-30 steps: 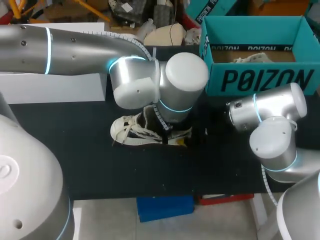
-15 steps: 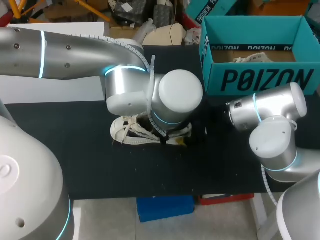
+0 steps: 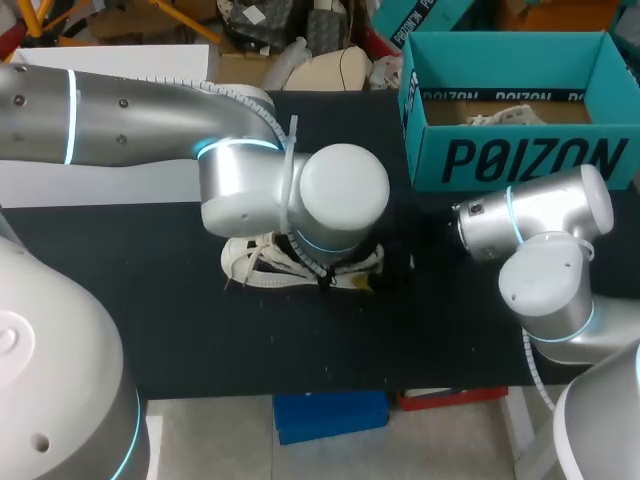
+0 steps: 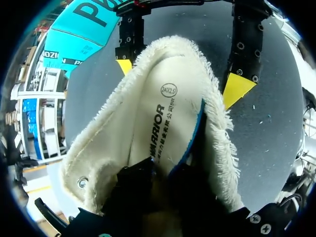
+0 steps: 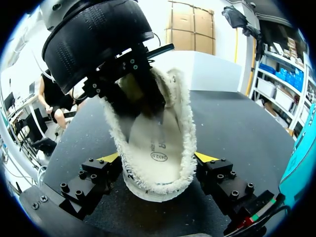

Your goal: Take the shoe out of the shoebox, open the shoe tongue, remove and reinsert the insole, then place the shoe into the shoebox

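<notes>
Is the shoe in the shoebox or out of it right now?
Out: the shoe lies on the black table, apart from the teal shoebox.

Even overhead light fills the head view; the silver shell of the left arm [image 3: 250, 180] carries soft highlights, and the shoe [image 3: 250, 268] at centre lies in that arm's shadow; the shoebox [image 3: 520, 160] at one o'clock is vivid. From the left wrist the shoe's lining is bright, darkening nearest the camera; from the right wrist, brightness behind silhouettes the left arm's black wrist above the shoe.
</notes>
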Robot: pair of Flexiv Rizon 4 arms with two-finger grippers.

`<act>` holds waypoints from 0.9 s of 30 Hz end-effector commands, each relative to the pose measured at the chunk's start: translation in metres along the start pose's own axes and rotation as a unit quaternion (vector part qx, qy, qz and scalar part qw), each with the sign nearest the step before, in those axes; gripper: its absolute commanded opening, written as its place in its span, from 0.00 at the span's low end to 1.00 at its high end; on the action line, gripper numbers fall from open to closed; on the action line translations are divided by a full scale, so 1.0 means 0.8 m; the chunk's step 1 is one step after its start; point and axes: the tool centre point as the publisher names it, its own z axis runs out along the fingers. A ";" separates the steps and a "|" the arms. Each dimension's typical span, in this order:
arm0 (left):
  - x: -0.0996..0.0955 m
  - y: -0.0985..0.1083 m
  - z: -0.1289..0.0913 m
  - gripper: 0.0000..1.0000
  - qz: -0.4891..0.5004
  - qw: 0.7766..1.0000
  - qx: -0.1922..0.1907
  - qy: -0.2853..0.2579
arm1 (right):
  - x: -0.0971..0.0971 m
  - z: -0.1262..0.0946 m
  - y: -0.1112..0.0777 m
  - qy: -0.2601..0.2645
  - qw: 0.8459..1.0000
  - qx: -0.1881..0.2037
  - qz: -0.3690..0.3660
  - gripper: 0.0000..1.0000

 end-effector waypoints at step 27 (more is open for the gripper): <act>-0.030 0.028 -0.018 0.00 0.006 0.985 0.122 0.118 | 0.000 0.004 -0.004 0.001 1.000 0.002 0.000 0.00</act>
